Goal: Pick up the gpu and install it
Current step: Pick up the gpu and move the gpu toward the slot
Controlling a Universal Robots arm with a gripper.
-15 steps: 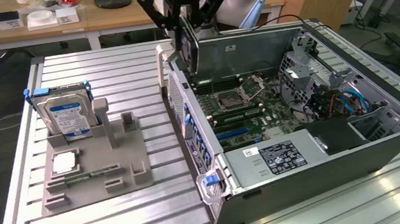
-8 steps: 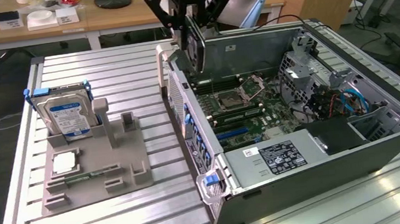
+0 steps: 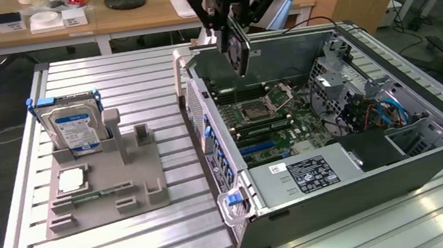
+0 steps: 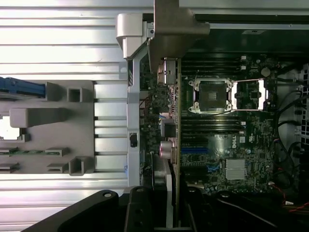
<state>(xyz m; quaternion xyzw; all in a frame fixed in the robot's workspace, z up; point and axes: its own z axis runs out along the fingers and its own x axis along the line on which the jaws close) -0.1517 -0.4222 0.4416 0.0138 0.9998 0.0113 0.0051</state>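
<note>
In the exterior view's upper centre, the pincer (image 3: 235,20) is gripping the gpu (image 3: 239,52), its jaws narrowed onto the card's upper part. The card is hanging on edge straight beneath it, its thin lower edge pointing down into the open computer case (image 3: 420,159) on the desk (image 3: 135,242). In the wrist view it is showing edge-on, running alongside the motherboard (image 4: 231,145). The blue expansion slots (image 3: 258,148) are lying below the card, toward the exterior view's lower centre, so it seems to be hanging above them and slightly off.
</note>
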